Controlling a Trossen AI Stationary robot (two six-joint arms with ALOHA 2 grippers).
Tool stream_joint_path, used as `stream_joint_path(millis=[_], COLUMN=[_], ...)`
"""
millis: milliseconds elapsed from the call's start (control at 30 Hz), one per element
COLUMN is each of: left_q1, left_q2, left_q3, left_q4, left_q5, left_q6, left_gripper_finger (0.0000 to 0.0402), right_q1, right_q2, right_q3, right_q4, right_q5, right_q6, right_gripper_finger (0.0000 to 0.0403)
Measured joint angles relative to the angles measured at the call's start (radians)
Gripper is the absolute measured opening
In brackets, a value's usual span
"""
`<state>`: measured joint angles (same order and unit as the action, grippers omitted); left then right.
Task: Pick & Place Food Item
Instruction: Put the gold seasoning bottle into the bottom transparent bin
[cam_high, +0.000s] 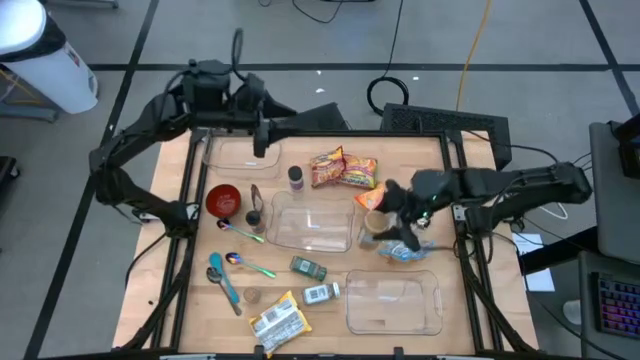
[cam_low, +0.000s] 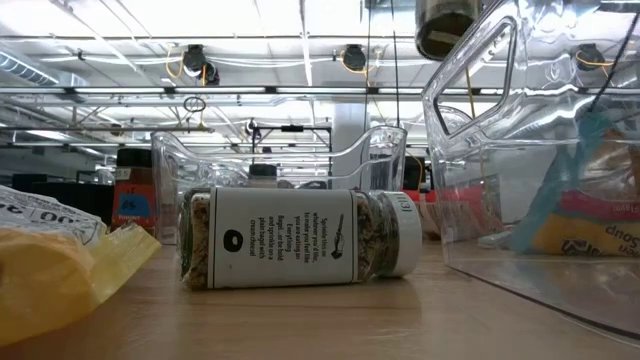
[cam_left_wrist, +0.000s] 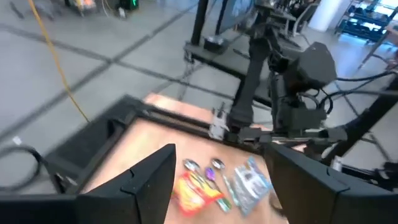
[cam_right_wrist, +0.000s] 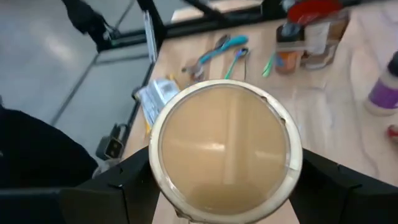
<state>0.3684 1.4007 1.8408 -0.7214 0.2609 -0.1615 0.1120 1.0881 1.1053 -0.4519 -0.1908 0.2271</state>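
A round cup (cam_right_wrist: 224, 149) with a tan end face sits between the fingers of my right gripper (cam_high: 387, 220), which is shut on it. The cup (cam_high: 376, 222) hangs over the table's right middle, beside the middle clear container (cam_high: 315, 228) and above a blue bag (cam_high: 408, 251). My left gripper (cam_left_wrist: 221, 186) stands open and empty above the far left of the table, over another clear container (cam_high: 232, 152). Red snack packs (cam_high: 343, 170) lie flat at the far middle. My right gripper pinches the cup's round wall (cam_right_wrist: 163, 186) between its two fingers, one on each side. The fingers (cam_right_wrist: 124, 190) come from the table's right side, slanting a little downward. The cup's tan end face is turned back toward the wrist. The cup is lifted clear of the table.
A third clear container (cam_high: 393, 302) stands near right. Two spice jars (cam_high: 308, 267) lie on their sides near the middle, one filling the low view (cam_low: 300, 238). Spoons (cam_high: 245, 236), a red bowl (cam_high: 224, 200), small jars (cam_high: 295, 178) and a yellow-white packet (cam_high: 278, 320) crowd the left half.
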Motion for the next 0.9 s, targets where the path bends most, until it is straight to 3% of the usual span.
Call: stream_joint_path(millis=[333, 500, 733, 900], left_q1=[-0.230, -0.413, -0.544, -0.552], left_q2=[0.053, 0.055, 0.106, 0.187], left_q3=[-0.001, -0.001, -0.001, -0.001], left_q4=[0.005, 0.029, 0.069, 0.198], left_q5=[-0.040, -0.258, -0.492, -0.562], left_q6=[-0.167, -0.193, -0.208, -0.212], left_gripper_finger=[0.0245, 0.0231, 0.0217, 0.0221], right_q1=[0.239, 0.327, 0.330, 0.320], right_q2=[0.109, 0.111, 0.077, 0.010], right_q3=[0.000, 0.000, 0.001, 0.001], right_q4=[0.019, 0.041, 0.032, -0.003], right_q5=[0.153, 0.317, 0.259, 0.266], right_q6=[0.091, 0.032, -0.009, -0.146], right_gripper_finger=[0.0269, 0.0269, 0.0269, 0.0269])
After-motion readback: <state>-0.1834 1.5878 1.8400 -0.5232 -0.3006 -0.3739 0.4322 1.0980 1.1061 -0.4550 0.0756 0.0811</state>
